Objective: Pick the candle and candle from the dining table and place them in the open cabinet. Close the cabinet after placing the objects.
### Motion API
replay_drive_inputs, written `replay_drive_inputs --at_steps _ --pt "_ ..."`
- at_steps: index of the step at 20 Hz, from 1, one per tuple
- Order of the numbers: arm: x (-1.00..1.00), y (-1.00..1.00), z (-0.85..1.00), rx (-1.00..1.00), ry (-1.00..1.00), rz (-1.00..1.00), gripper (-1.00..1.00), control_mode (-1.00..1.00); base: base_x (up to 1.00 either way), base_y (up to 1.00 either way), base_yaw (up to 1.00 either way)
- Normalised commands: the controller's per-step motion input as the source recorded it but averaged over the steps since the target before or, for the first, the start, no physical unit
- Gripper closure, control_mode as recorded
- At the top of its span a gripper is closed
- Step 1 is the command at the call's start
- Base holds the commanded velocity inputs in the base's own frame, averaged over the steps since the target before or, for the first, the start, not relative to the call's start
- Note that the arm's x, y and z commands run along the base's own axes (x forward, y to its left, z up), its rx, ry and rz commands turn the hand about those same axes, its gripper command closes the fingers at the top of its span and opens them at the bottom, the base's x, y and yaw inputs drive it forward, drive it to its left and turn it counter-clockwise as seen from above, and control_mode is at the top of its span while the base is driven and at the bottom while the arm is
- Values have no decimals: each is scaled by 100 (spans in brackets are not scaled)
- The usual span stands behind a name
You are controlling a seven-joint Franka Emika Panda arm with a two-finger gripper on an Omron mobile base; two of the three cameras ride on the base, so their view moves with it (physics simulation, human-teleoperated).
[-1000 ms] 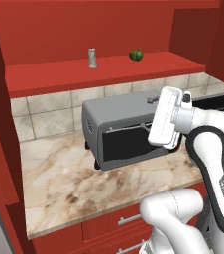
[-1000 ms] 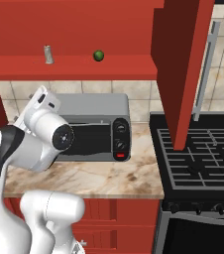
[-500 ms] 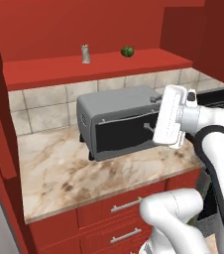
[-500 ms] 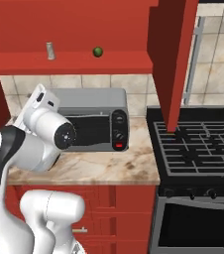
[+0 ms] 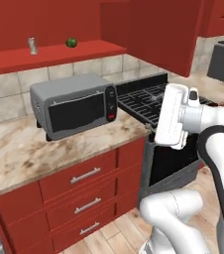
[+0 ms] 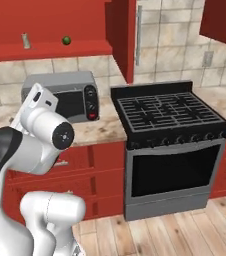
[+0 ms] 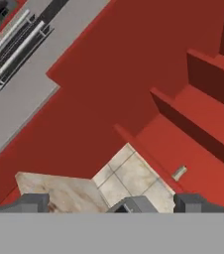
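Far left, the slim grey candle (image 5: 32, 45) stands upright on the floor of the open cabinet (image 5: 59, 57). It looks light, rigid and waxy-slick, easily toppled, so a low pinch across its middle would suit. Just right of it sits a small round green thing (image 5: 72, 42); I can't tell if that's the second candle. Below, a grey toaster oven (image 5: 77, 106) rests on the marble surface (image 5: 20, 149), then comes the black stove (image 5: 143, 99). The right base view adds the cabinet door (image 6: 122, 45) and its silver handle (image 6: 139, 29). The hand view gives the tool (image 7: 113, 204) spread wide, gripping nothing, well apart from the candle.
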Motion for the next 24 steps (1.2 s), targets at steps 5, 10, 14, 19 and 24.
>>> replay_drive_inputs --at_steps 5,10,14,19,24 --pt "0 0 0 0 0 0 -100 100 -49 -1 -60" --pt "0 0 0 0 0 0 -100 100 -33 0 -64" --pt "0 0 0 0 0 0 -100 100 -29 -4 -63" --pt "0 0 0 0 0 0 -100 100 -25 -14 -61" --pt "0 0 0 0 0 0 -100 100 -5 -9 -63"
